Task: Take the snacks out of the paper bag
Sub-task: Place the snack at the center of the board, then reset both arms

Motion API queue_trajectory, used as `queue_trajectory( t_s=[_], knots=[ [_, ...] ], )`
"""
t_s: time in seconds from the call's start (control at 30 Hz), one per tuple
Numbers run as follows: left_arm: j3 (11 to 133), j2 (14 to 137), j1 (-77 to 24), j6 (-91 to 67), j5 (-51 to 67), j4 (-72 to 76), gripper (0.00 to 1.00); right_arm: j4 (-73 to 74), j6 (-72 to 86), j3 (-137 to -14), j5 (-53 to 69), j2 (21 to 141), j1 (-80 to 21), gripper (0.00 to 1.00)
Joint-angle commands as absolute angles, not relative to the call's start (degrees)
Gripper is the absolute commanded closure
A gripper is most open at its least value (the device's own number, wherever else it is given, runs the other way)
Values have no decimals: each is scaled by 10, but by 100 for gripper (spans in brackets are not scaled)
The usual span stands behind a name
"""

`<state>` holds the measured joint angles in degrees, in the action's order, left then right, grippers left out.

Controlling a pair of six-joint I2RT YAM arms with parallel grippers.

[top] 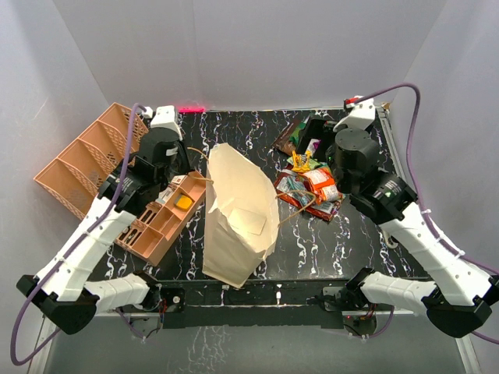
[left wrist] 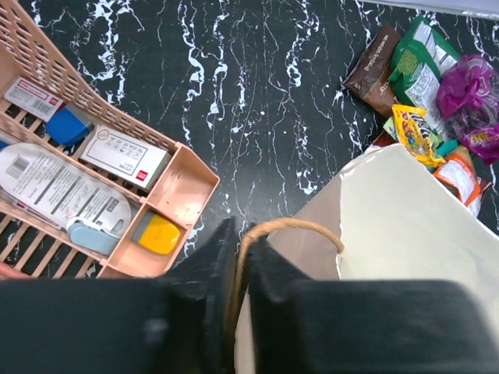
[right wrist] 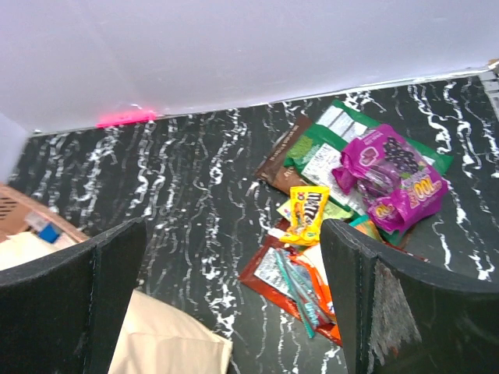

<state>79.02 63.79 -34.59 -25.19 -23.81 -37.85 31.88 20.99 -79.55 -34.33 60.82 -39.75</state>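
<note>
The cream paper bag [top: 238,218] stands upright in the middle of the black marbled table. My left gripper [left wrist: 240,261] is shut on the bag's tan loop handle [left wrist: 292,228] at the bag's far left corner [top: 187,160]. The snacks [top: 312,175] lie in a pile on the table to the right of the bag: green [right wrist: 335,140], purple [right wrist: 394,171], yellow [right wrist: 308,210], orange-red [right wrist: 300,284] packets and a brown pouch [right wrist: 284,160]. My right gripper [right wrist: 234,296] is open and empty, held above the pile's far side.
An orange compartment tray [top: 160,218] with small boxes sits left of the bag, close beside my left gripper. A taller orange basket [top: 90,160] stands at the far left. The bag's second handle [top: 300,206] trails toward the snacks. White walls enclose the table.
</note>
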Motion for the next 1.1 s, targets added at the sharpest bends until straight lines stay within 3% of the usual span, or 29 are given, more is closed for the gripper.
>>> queue_trajectory(
  t_s=[0.0, 0.1, 0.2, 0.27, 0.37, 0.63, 0.8, 1.07],
  knots=[
    [802, 589, -345, -273, -243, -426, 78, 339, 216, -839, -242, 602, -398, 2],
    [817, 569, -345, -280, -227, -438, 46, 350, 154, -870, -135, 594, -398, 2],
    [857, 562, -345, -283, -210, -454, 29, 343, 128, -881, -133, 566, -398, 2],
    [890, 561, -345, -282, -191, -459, 23, 339, 116, -883, -146, 547, -398, 2],
    [949, 572, -345, -280, -164, -474, 3, 364, 120, -929, -165, 551, -398, 2],
    [1110, 596, -345, -235, -121, -459, 2, 382, 114, -1012, -143, 536, -398, 2],
    [1103, 559, -345, -207, -113, -390, 2, 385, 115, -1050, -127, 531, -398, 2],
    [1079, 521, -345, -214, -148, -374, 2, 352, 119, -1001, -105, 502, -398, 2]
  ],
)
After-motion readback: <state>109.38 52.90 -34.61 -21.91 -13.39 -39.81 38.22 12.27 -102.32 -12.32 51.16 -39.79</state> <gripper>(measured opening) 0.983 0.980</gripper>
